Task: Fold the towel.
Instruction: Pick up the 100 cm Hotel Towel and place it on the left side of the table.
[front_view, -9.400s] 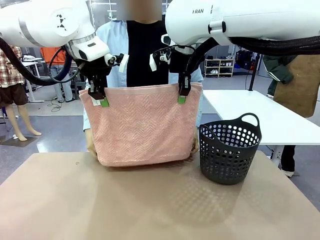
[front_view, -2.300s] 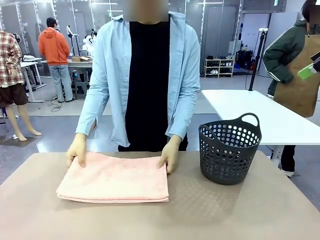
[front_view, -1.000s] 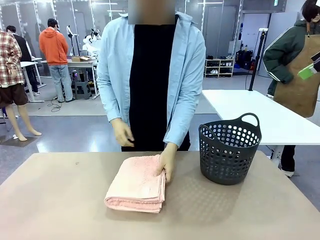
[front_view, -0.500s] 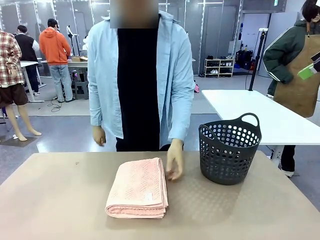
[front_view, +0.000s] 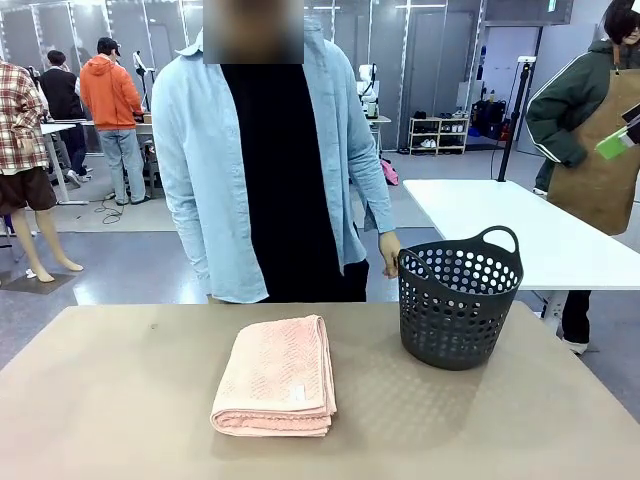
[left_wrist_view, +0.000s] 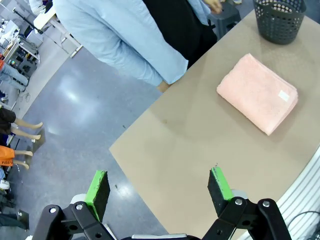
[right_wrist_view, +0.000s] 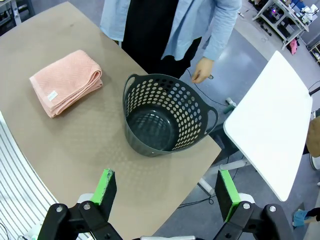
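The pale pink towel (front_view: 276, 375) lies folded into a thick rectangle on the brown table (front_view: 110, 400), its small white label facing up near the front edge. From the left wrist view the towel (left_wrist_view: 257, 92) rests far below and ahead of my left gripper (left_wrist_view: 159, 188), which is open and holds nothing. My right gripper (right_wrist_view: 163, 192) is open too, high above the table, with the towel (right_wrist_view: 66, 80) at the upper left of its view. The person stands at the far side, one hand (front_view: 389, 250) hanging beside the basket's handle.
A dark perforated basket (front_view: 459, 297) stands empty on the table right of the towel; the right wrist view shows the basket (right_wrist_view: 167, 116) from above. A white table (front_view: 520, 235) is behind at the right. Other people stand in the background.
The person has lifted the hand off the table beside the folded towel and stands upright, shifted slightly left. The towel lies as it did half a second ago.
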